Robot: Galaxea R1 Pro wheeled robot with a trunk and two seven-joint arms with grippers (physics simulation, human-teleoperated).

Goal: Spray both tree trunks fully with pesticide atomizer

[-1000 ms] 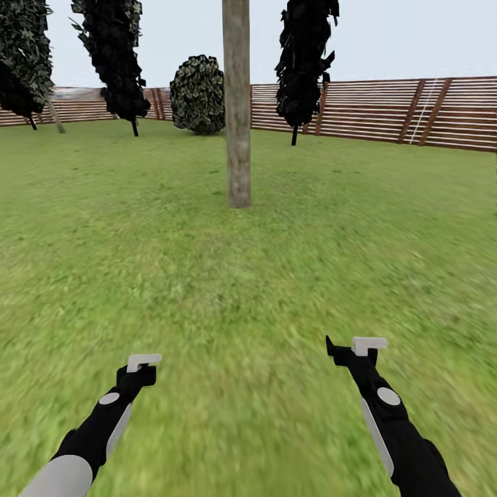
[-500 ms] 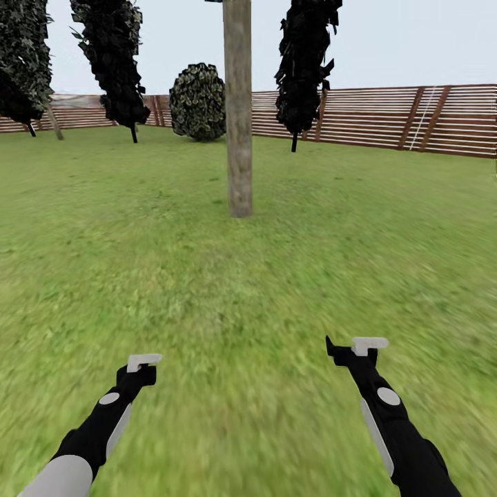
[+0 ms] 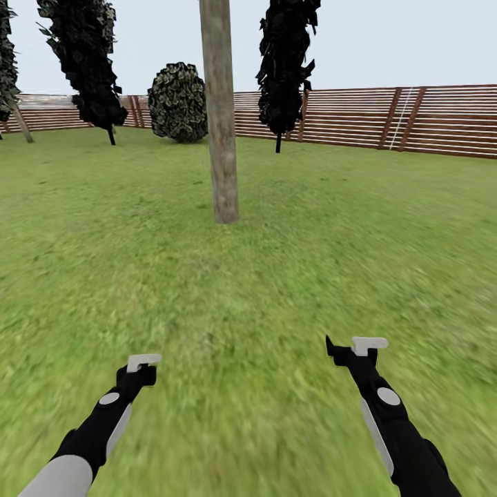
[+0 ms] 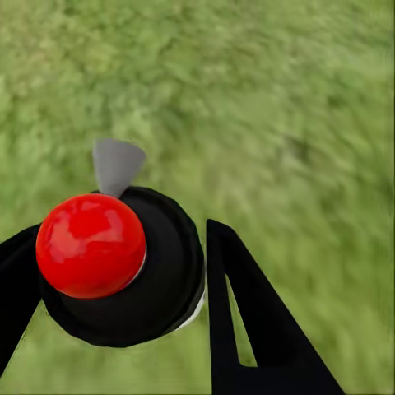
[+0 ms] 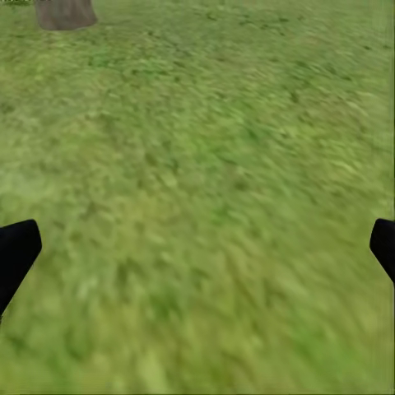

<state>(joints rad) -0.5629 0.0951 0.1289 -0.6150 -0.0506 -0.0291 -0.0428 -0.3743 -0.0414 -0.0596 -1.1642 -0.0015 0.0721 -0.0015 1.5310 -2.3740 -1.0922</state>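
Ahead of you 1 tree trunk (image 3: 221,117) stands near the middle of the floor (image 3: 290,262), its long axis close to vertical with a slight lean, its base also visible in the right wrist view (image 5: 64,12). Your left gripper (image 3: 143,364) is clamped around the pesticide atomizer (image 4: 115,263), seen end-on with its pale nozzle aimed forward over the grass, while your right gripper (image 3: 355,347) hangs empty with its 2 fingertips (image 5: 16,251) spread wide. Open lawn lies all around the trunk, and the slatted fence (image 3: 386,117) with dark cone trees (image 3: 284,62) marks the far edge.
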